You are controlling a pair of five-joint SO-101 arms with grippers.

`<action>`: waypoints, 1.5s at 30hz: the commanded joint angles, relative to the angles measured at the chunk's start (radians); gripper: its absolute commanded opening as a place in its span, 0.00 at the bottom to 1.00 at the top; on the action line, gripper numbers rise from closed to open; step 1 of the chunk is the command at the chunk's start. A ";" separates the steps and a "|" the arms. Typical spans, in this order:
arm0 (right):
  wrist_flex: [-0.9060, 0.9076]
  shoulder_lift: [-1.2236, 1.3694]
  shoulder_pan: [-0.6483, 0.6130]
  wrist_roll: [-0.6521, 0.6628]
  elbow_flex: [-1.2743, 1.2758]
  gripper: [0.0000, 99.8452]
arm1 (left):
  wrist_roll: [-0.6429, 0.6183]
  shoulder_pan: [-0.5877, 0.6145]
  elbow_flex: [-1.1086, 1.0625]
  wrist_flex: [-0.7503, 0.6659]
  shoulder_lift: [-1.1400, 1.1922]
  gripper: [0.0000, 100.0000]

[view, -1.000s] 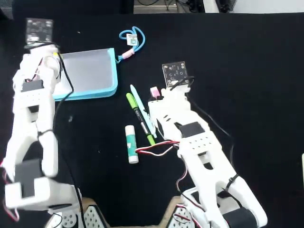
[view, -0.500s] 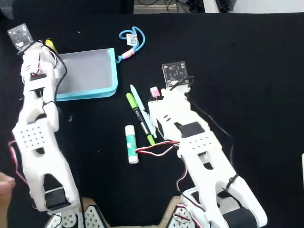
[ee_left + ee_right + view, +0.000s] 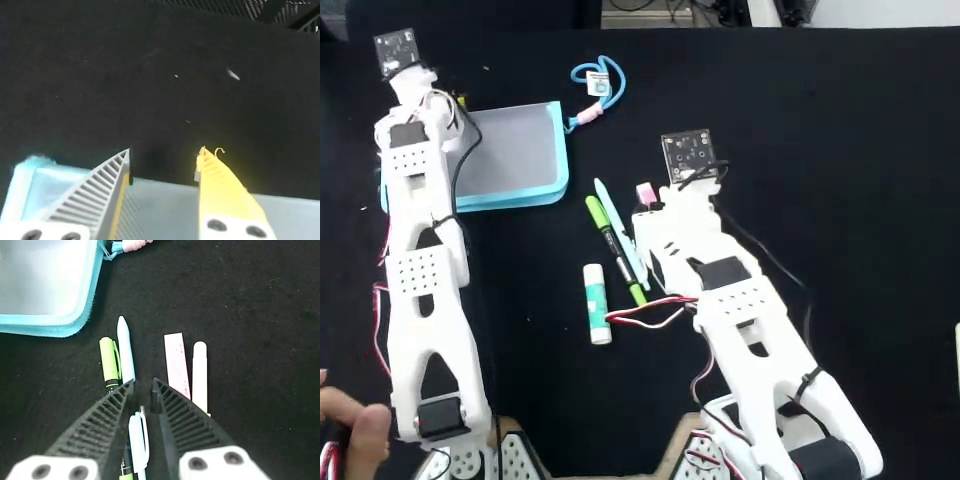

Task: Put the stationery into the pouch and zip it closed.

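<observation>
While every item of stationery lies outside the pouch (image 3: 520, 150), the task is judged to be at its opening stage, with no step completed.

Nearest the arm bases, a glue stick (image 3: 597, 303) rests alone on the black table (image 3: 840, 150), a little apart from the other items.

Just beyond it, a green marker (image 3: 110, 365) and a pale blue pen (image 3: 126, 347) lie side by side. A pink strip (image 3: 176, 365) and a white stick (image 3: 199, 375) lie roughly parallel to them, near by.

The right gripper (image 3: 142, 385) hangs low over this group with its jaws slightly parted. The pale blue pen runs through the gap, which looks wider than the pen, so nothing appears to be pinched yet.

Farther off, the pouch lies flat, grey-faced with a teal border. Whether its zip is open cannot be told from these views.

The left gripper (image 3: 165, 155) sits at the pouch's far edge, on the side away from the stationery. Its jaws are spread and nothing is between them.

Beyond the pouch's opposite corner, a blue loop strap (image 3: 598, 80) trails from the zip end.

Remaining, by this reading:
- Grasp each of the five items and carry it into the pouch.
- Draw the zip shut.
</observation>
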State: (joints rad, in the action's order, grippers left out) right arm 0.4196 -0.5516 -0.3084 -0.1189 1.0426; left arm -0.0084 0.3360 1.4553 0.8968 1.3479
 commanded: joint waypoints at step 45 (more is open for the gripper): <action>-0.015 -0.004 0.014 -0.003 -0.007 0.06 | 0.198 0.044 -0.042 0.865 -0.218 0.22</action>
State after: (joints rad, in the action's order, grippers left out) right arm 0.4196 -0.5516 -0.3084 -0.1189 1.0426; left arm 0.1803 0.3560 1.4415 1.7361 1.2022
